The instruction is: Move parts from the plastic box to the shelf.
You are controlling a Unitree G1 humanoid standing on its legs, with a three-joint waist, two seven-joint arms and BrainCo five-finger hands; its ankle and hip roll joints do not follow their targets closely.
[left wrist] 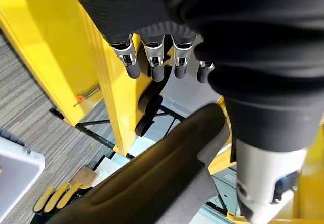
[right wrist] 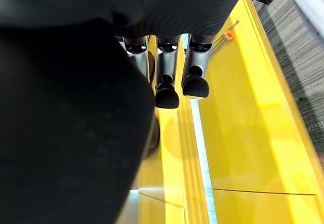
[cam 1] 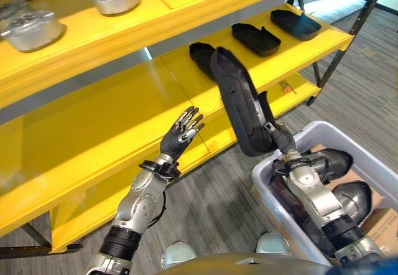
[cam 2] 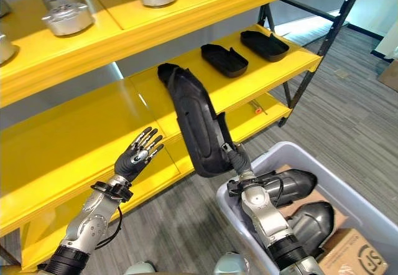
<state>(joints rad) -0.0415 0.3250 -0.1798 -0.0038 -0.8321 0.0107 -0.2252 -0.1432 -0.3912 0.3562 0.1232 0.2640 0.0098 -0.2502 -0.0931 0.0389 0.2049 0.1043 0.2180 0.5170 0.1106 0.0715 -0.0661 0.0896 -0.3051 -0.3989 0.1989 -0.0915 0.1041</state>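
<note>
- On the yellow shelf (cam 1: 124, 119), middle tier, three black moulded parts (cam 1: 255, 38) already lie.
- Grey plastic box (cam 1: 367, 157), floor-level, holds more dark parts.
- Long black shell part (cam 2: 198, 129), curved and matte, is raised upright; the right hand (cam 2: 238, 160) grips its lower end. Held so low, it could tip or catch the shelf edge.
- Left hand (cam 1: 181, 132) hovers nearby, fingers spread, empty.

Silver-grey jointed arms, dark ribbed wrist covers, silver fingers with dark tips
</note>
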